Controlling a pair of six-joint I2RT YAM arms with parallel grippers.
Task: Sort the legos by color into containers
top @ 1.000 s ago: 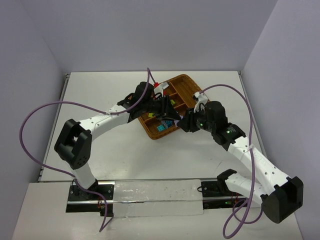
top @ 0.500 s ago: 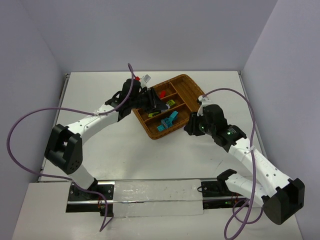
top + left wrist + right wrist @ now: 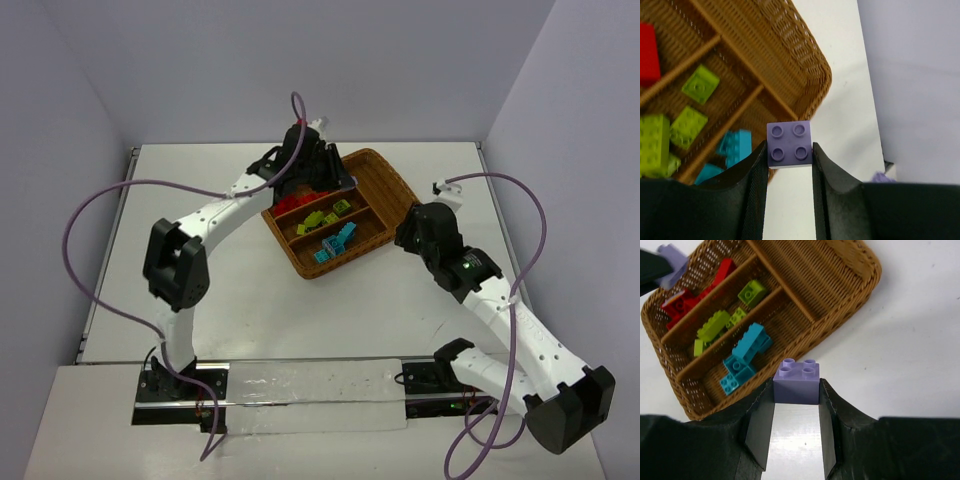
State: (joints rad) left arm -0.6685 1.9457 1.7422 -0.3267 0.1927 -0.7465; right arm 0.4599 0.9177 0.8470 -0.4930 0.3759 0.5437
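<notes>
Sorting looks nearly done: in the tray (image 3: 867,262) the red bricks (image 3: 685,300), green bricks (image 3: 715,326) and blue bricks (image 3: 747,347) each lie in their own long slot, while the end slot (image 3: 825,285) is bare. Two are left: the left jaws clamp a purple brick (image 3: 789,144) at the tray's edge, and the right jaws clamp a second purple brick (image 3: 797,382) above the counter (image 3: 910,355), just beside the tray.

Rough woven wicker tray (image 3: 832,275), brown and matt; smooth, faintly glossy plastic purple brick (image 3: 796,385); smooth matt white table (image 3: 920,355)
</notes>
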